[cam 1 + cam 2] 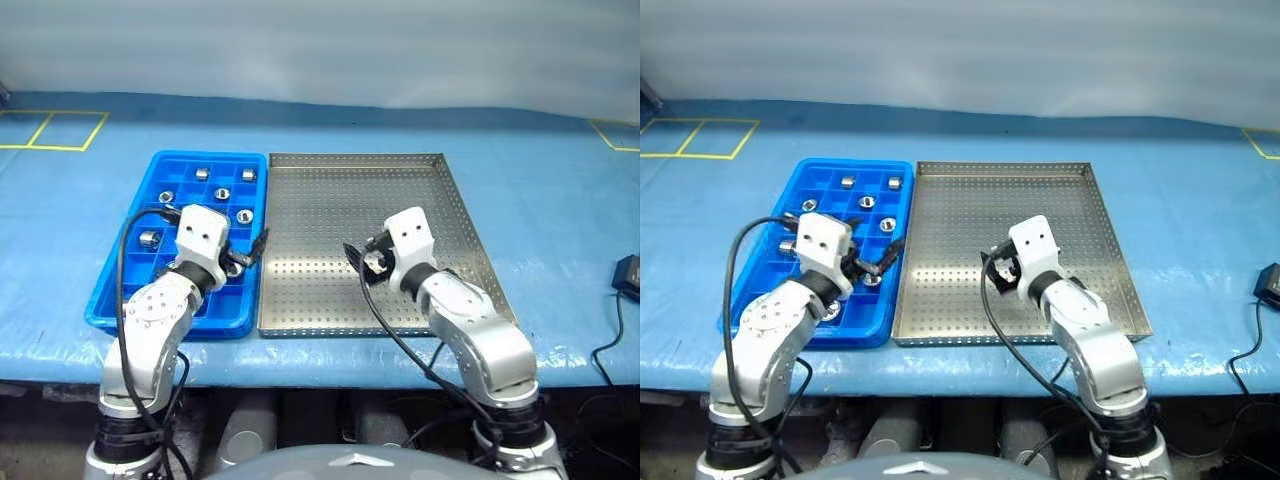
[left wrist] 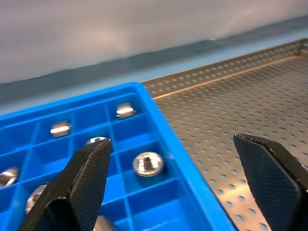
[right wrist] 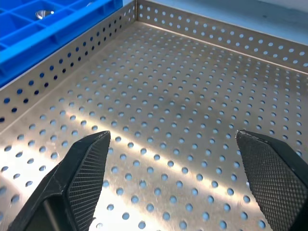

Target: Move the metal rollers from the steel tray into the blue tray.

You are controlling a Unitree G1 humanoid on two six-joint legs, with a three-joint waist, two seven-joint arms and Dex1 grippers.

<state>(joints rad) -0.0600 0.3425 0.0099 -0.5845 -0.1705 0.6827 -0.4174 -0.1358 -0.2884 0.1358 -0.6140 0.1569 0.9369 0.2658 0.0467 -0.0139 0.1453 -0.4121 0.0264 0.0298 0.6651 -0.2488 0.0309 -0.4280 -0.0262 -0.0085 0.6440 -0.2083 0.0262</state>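
Over the tabletop (image 1: 560,220), head view: my left pincer (image 1: 246,255) wide open, empty, above blue tray (image 1: 110,300) w/ metal rollers (image 1: 222,194); right pincer (image 1: 362,262) wide open, empty, over steel tray (image 1: 350,200). Wrist views: same, nothing gripped.

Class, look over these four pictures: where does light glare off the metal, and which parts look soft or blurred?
Right wrist view: bright glare streaks across the steel tray floor near the pincer. Left wrist view: the metal rollers in the blue tray look soft, with blown highlights, and the far tray rim is blurred. Head views: even lighting, only a dull sheen on the steel tray.
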